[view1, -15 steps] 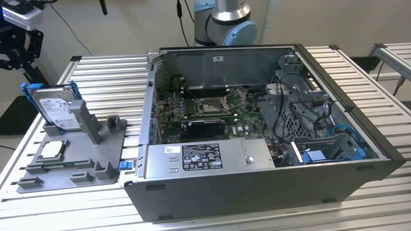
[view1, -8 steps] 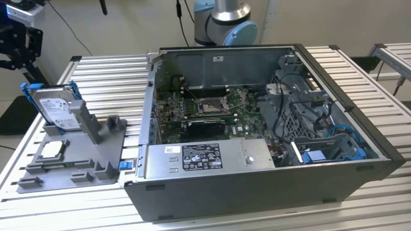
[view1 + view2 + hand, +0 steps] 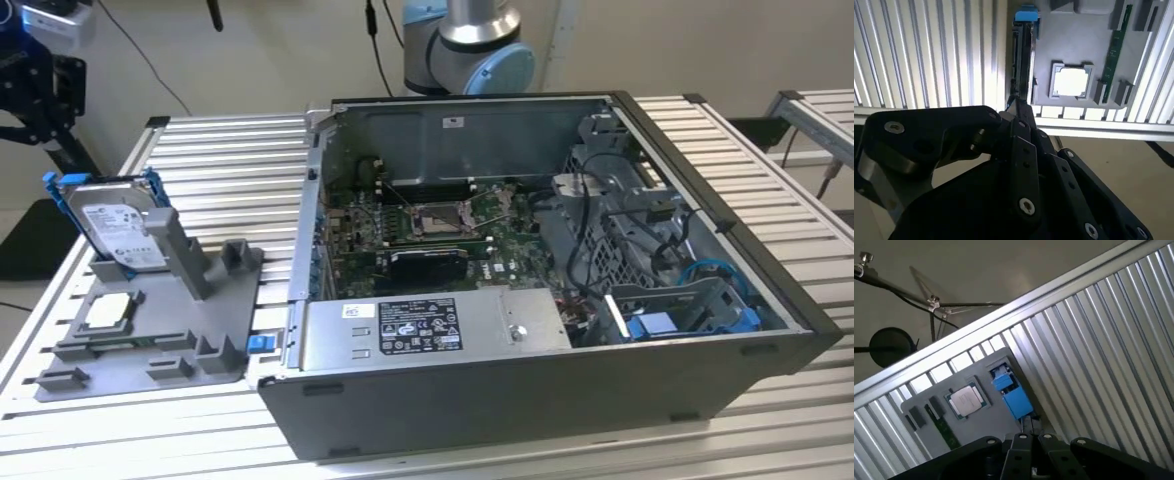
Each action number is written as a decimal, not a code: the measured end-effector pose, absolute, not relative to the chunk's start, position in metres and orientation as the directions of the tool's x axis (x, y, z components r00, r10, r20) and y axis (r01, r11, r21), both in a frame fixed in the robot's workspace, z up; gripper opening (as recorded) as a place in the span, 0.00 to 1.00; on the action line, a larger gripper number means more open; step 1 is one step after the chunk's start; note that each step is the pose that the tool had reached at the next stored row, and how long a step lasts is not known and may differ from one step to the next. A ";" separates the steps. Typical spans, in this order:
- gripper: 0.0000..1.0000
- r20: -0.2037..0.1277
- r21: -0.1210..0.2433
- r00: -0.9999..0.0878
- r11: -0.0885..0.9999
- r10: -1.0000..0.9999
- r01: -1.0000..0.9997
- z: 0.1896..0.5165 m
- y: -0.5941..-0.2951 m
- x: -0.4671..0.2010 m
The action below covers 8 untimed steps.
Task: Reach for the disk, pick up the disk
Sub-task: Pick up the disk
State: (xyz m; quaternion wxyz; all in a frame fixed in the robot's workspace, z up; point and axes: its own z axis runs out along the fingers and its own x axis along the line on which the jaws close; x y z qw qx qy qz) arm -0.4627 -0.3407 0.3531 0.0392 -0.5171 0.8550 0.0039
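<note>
Spotted the disk (image 3: 118, 228) standing on edge in a slot of the grey holder (image 3: 200, 330), over on the exterior view's left, on the slatted table (image 3: 227, 160). Shows up edge-on in both wrist views, blue bracket wrapped around it. Got a chip (image 3: 107, 312) lying flat just beside it on the same holder, and an open PC case (image 3: 534, 400) near the holder. Found the gripper (image 3: 1016, 106) lined up with the disk's edge but apart from it, looking pinched together on nothing, though hard to be sure from that angle.
</note>
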 end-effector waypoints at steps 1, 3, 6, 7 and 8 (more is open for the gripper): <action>0.00 -0.071 -0.034 -0.451 0.454 -0.890 -0.890 0.353 -0.341 -0.463; 0.00 -0.072 -0.034 -0.428 0.431 -0.901 -0.902 0.353 -0.341 -0.463; 0.00 -0.074 -0.035 -0.391 0.394 -0.917 -0.918 0.353 -0.341 -0.463; 0.00 -0.074 -0.035 -0.377 0.380 -0.923 -0.924 0.353 -0.341 -0.463; 0.00 -0.074 -0.035 -0.362 0.365 -0.929 -0.930 0.353 -0.341 -0.463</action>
